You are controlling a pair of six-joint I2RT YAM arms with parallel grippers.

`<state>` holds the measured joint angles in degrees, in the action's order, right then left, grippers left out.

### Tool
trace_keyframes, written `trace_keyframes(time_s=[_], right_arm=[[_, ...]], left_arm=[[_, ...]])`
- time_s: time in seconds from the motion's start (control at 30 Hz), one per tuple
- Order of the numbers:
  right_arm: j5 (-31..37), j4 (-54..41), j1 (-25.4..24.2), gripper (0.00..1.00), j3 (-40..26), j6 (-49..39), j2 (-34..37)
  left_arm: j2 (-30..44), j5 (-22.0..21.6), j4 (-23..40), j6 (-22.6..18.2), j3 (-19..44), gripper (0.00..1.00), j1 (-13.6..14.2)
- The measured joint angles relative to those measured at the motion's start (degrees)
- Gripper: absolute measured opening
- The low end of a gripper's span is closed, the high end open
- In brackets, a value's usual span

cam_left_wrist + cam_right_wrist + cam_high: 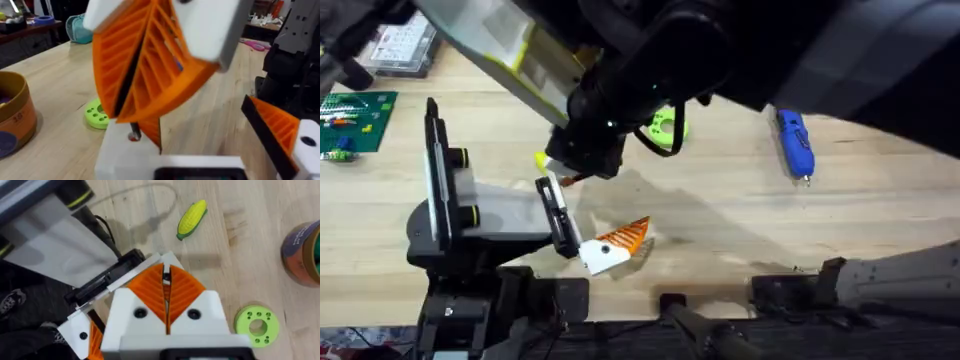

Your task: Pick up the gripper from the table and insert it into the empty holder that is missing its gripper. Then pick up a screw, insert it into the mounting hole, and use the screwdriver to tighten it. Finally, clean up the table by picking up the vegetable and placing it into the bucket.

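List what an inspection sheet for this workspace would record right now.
Surface: wooden table, bare between items.
Job's things: gripper at the end of the holder, seating not clear; screwdriver lying untouched; vegetable on the table, not in the bucket.
Clutter: green ring; green board and clear box at the far left.
Grippers: right gripper over the holder, shut on a small part, possibly a screw; left gripper open.
Cables: black cable by the holder's stand.
Surroundings: other benches with items beyond the table.
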<state>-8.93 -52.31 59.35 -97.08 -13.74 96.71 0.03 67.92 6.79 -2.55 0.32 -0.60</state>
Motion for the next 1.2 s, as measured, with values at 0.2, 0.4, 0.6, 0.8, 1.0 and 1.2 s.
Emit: trace_keyframes(time_s=[0.2,0.4,0.6,0.8,1.0,1.2], right_arm=[[-0.1,0.2,-1.0,0.011,0.8,0.0,0.0],[-0.1,0.7,-1.2,0.011,0.9,0.0,0.0],[-0.2,0.9,-1.1,0.011,1.0,0.0,0.0],[-0.2,0.9,-1.1,0.011,1.2,0.0,0.0],[-0.2,0.9,-1.0,0.011,1.2,0.0,0.0],[-0.2,0.9,-0.9,0.011,1.2,0.0,0.0]], left_arm=[[0.0,0.0,0.0,0.0,0.0,0.987,0.0],[0.0,0.0,0.0,0.0,0.0,0.987,0.0],[0.0,0.0,0.0,0.0,0.0,0.987,0.0],[0.0,0.0,0.0,0.0,0.0,0.987,0.0],[0.0,0.0,0.0,0.0,0.0,0.987,0.0],[0.0,0.0,0.0,0.0,0.0,0.987,0.0]])
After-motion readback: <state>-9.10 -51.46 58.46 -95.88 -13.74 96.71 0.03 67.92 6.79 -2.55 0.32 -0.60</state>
